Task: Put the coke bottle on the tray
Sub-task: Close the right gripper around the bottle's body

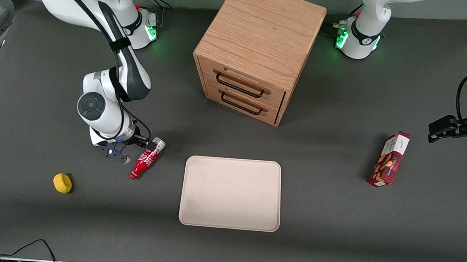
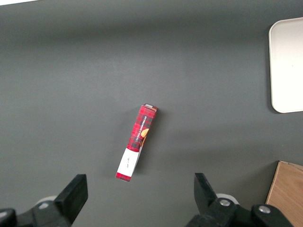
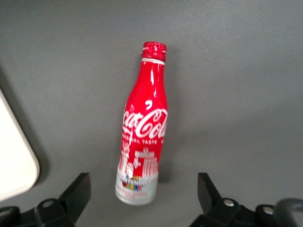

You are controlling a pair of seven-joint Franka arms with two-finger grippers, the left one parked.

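Gripper: your right arm's gripper (image 1: pixel 133 152) hangs low over the table, just above the silver base end of the coke bottle. Its two fingers (image 3: pixel 75 191) are spread wide, one on each side of that base, and you can see grey table between each finger and the bottle, so nothing is pinched.

Coke bottle: it (image 1: pixel 145 160) lies flat on the grey table (image 1: pixel 334 220), not on the tray. Its silver base points toward the gripper and the arm; its red cap points toward the table's front edge, the one nearest the front camera. In the wrist camera you read its white script along the red body (image 3: pixel 144 125).

Tray: the cream tray (image 1: pixel 231 193) sits flat in the middle of the table, close to the front edge. Nothing rests on it. The bottle lies just beside the tray's short side that faces the working arm's end, with a strip of table between them.

Drawer cabinet: the wooden cabinet (image 1: pixel 256 46) stands farther from the front edge than the tray, its two handled drawers facing the tray.

Yellow object: a small yellow lump (image 1: pixel 62 183) lies near the front edge, toward the working arm's end, apart from the bottle.

Snack box: the red box (image 1: pixel 389 159) stands toward the parked arm's end, well apart from the tray.
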